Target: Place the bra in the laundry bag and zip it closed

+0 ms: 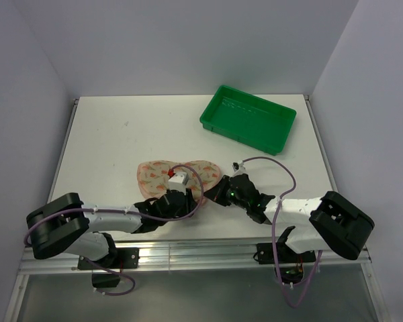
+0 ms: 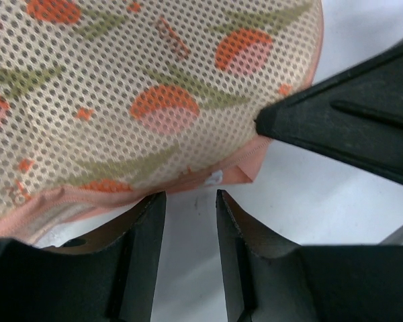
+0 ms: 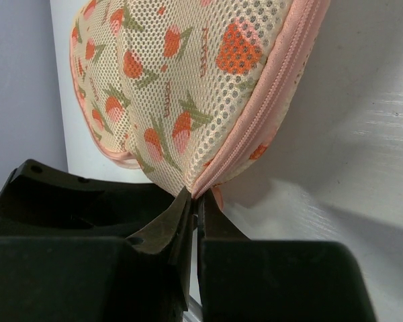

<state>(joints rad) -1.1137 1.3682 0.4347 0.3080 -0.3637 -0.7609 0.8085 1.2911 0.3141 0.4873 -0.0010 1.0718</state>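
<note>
The left gripper is hovering just beside the near edge of the laundry bag. Its jaws are standing partly apart, gripping nothing, with only bare white bench showing between them. The laundry bag is lying near the middle of the bench, mesh side up, its zip rim looking closed where it shows. The right gripper is pinching the bag's near right rim, jaws pressing almost together on the pink zip edge. A green tray is sitting well apart at the far right.
</note>
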